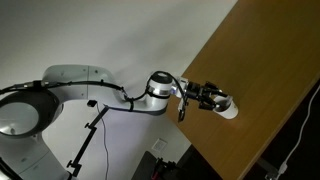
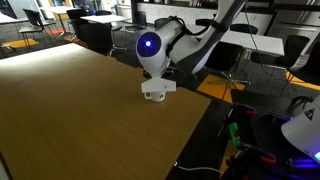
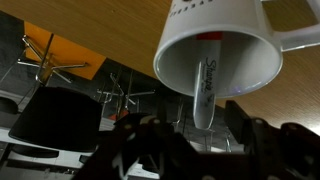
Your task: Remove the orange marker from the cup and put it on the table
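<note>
The white cup (image 3: pixel 215 40) stands on the brown wooden table (image 3: pixel 110 30), and I look into its mouth in the wrist view. A slim marker (image 3: pixel 205 75) leans inside it; its barrel looks pale with dark lettering, and a red-orange band shows at one end. My gripper (image 3: pixel 199 110) is open, with one dark finger on each side of the marker's upper end and a gap on both sides. In both exterior views the gripper (image 1: pixel 205 97) (image 2: pixel 150 45) sits right at the cup (image 1: pixel 227 106) (image 2: pixel 155 90), near the edge of the table (image 1: pixel 260 60) (image 2: pixel 80 110). The marker is hidden there.
The cup has a handle (image 3: pixel 295 40) on one side. The table edge (image 2: pixel 205 110) runs close by the cup. Beyond it are office chairs (image 2: pixel 295 50), desks and floor clutter with cables (image 2: pixel 250 140). A tripod (image 1: pixel 90 135) stands beside the arm's base.
</note>
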Tool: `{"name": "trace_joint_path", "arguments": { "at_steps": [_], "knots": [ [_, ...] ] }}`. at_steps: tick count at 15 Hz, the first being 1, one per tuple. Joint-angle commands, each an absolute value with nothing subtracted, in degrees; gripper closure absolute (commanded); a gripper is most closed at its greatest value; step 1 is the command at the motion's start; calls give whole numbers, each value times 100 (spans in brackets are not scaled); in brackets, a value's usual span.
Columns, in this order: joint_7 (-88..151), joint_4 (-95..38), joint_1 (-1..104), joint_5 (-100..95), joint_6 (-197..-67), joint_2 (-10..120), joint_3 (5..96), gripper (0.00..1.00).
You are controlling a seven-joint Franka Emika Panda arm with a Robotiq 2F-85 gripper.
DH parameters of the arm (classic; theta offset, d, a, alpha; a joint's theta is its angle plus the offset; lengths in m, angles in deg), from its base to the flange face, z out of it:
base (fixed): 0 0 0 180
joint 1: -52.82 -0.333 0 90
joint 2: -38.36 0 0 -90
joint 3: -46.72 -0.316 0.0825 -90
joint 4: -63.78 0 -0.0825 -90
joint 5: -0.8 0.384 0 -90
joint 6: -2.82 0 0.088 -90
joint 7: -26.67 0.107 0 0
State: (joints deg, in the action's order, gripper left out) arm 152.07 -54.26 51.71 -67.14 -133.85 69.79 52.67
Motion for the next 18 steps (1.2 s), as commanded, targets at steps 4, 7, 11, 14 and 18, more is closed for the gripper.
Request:
{"name": "trace_joint_path", "arguments": {
  "at_steps": [4,7,11,14,18],
  "knots": [
    [15948,-5427,5159,-6918,-13317,6904,5351,36],
    [16067,-5399,5167,-6924,-13294,6928,5349,37],
    [16109,-5381,5165,-6926,-13274,6964,5345,72],
    [16131,-5387,5157,-6940,-13264,6957,5350,96],
    [16133,-5370,5149,-6944,-13244,6962,5350,100]
  ]
}}
